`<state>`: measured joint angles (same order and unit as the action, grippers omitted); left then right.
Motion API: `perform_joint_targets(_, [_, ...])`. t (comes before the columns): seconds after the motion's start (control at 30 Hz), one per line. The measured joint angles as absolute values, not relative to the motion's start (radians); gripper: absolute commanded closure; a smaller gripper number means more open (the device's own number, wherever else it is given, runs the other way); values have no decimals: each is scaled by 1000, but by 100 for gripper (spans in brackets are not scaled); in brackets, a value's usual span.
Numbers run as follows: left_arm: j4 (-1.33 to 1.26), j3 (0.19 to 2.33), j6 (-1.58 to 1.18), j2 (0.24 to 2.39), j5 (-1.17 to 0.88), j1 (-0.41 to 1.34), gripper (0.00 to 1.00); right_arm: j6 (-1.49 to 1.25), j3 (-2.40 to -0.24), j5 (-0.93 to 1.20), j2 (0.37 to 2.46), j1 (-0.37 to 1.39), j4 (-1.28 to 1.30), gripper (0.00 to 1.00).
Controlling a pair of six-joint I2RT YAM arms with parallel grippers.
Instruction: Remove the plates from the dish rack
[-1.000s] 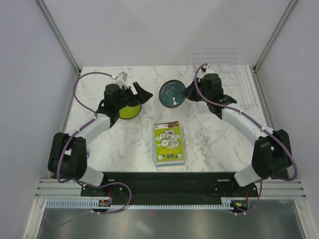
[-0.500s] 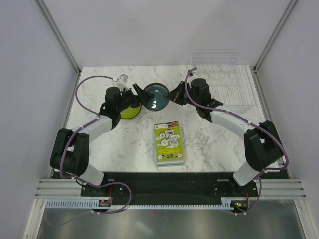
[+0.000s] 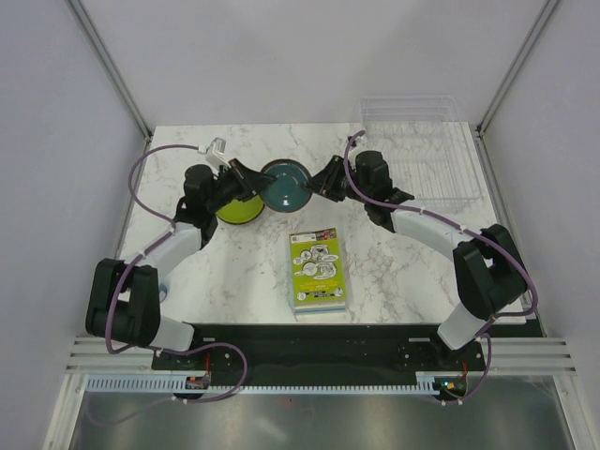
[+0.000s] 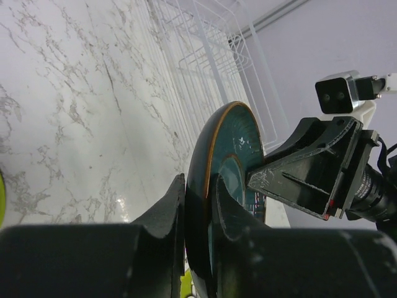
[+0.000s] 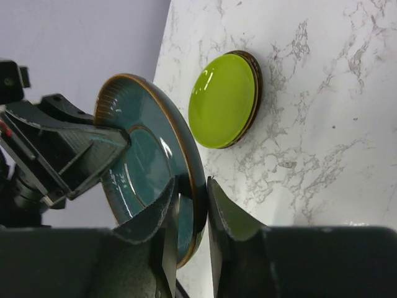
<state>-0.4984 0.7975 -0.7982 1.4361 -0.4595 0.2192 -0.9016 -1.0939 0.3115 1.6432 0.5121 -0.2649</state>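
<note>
Left gripper (image 3: 251,180) is clamping, jaws nearly closed, on one edge of the teal glazed round plate with a brown rim (image 3: 284,185). Right gripper (image 3: 325,179) is opening to let go of the opposite edge. The teal plate is hanging tilted between them over the white marble counter (image 3: 403,258), just beside the plain lime-green round plate (image 3: 234,210) lying flat. The clear plastic dish rack (image 3: 427,150) is sitting at the far right corner, and the lime-green rectangular book (image 3: 316,270) is lying near the front edge.
</note>
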Motion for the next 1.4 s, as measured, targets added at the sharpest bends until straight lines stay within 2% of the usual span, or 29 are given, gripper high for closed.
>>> perform_joint_targets(0.1, [-464,794,-756,1423,-462,188,98,-870,-1105,292,1654,524,-236,62])
perform_joint_targets(0.43, [-282,756,-616,1460,-352,-78,96,-802,-1109,245,1636,462,-193,61])
perform_joint_targets(0.77, [-296,778,-616,1636,-350,-113,96,-770,-1093,248,1634,453,-171,62])
perform_joint_targets(0.83, [-308,788,-616,1655,-352,-115,93,-765,-1092,251,1634,452,-165,62])
perform_joint_targets(0.97, [-331,813,-618,1697,-371,-119,77,-760,-1092,258,1638,448,-163,62])
perform_joint_targets(1.0, [-337,819,-620,1708,-374,-120,64,-759,-1092,261,1641,447,-163,61])
perform_joint_targets(1.1, [-357,827,-631,1726,-393,-122,45,-757,-1092,267,1655,447,-163,62])
perform_joint_targets(1.33, [-369,829,-643,1754,-406,-122,29,-757,-1091,290,1692,447,-154,62])
perform_joint_targets(1.4, [-372,830,-644,1754,-409,-122,22,-757,-1091,297,1698,447,-153,62])
